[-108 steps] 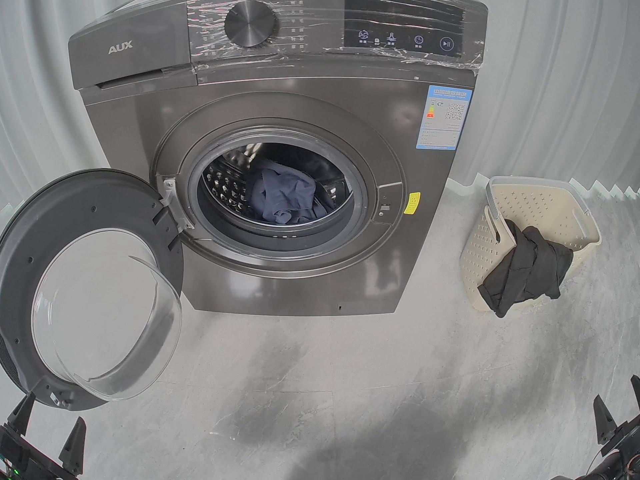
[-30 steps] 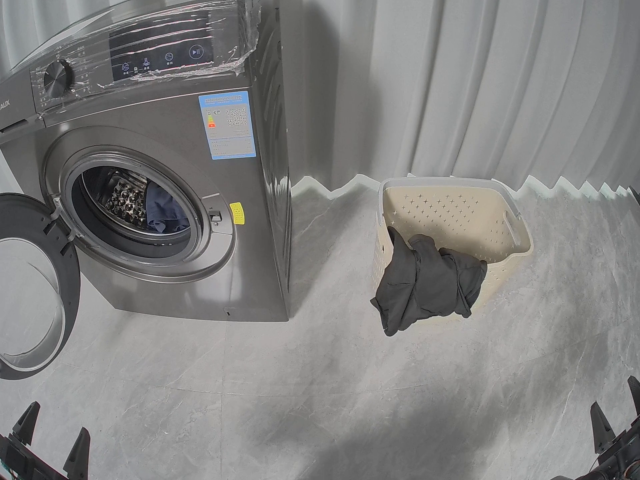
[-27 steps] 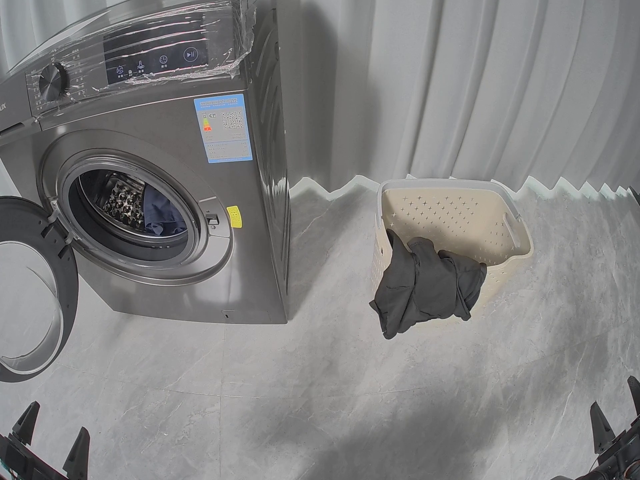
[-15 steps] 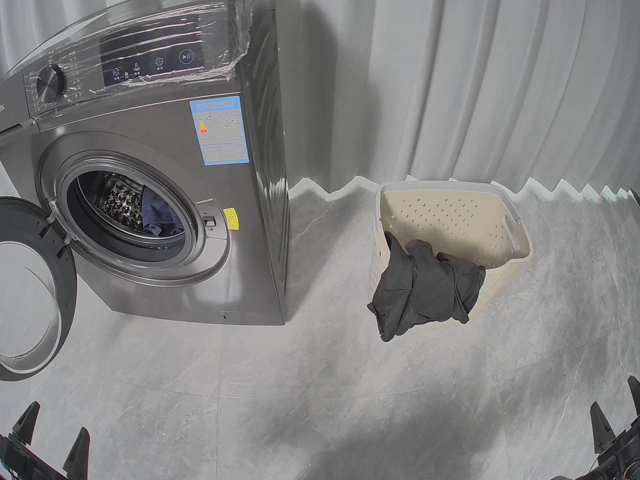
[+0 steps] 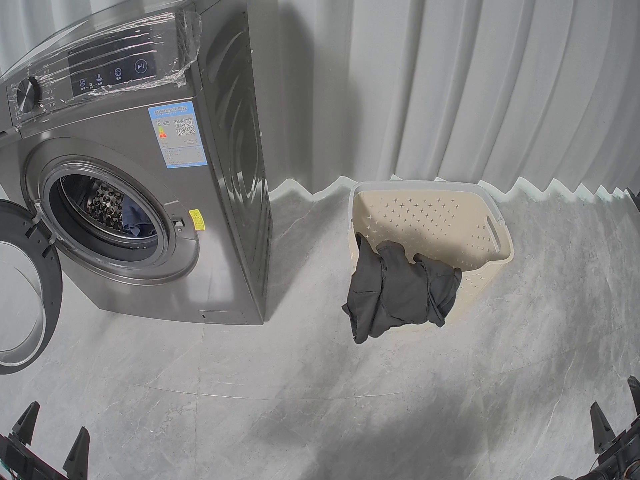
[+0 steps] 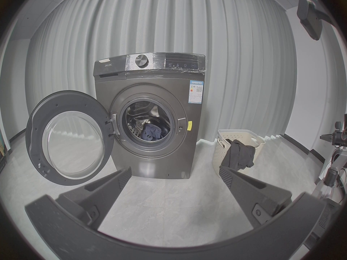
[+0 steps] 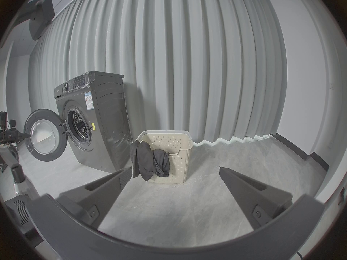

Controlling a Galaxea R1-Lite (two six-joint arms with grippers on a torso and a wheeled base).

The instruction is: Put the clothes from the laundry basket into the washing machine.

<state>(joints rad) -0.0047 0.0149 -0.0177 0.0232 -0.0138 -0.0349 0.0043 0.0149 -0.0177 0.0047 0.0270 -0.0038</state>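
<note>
Right pincer (image 7: 173,170) gapes wide, empty; left pincer (image 6: 174,169) likewise. I see the dark garment (image 5: 400,291) drooping over the near rim of the laundry basket (image 5: 433,221), right of the washing machine (image 5: 220,168). Soft, light, floppy, I reckon, so I'd pinch the bunched top fold.

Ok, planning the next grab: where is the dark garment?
In the head view, the dark garment is draped over the near rim of the laundry basket, which stands on the floor right of the washing machine.
</note>
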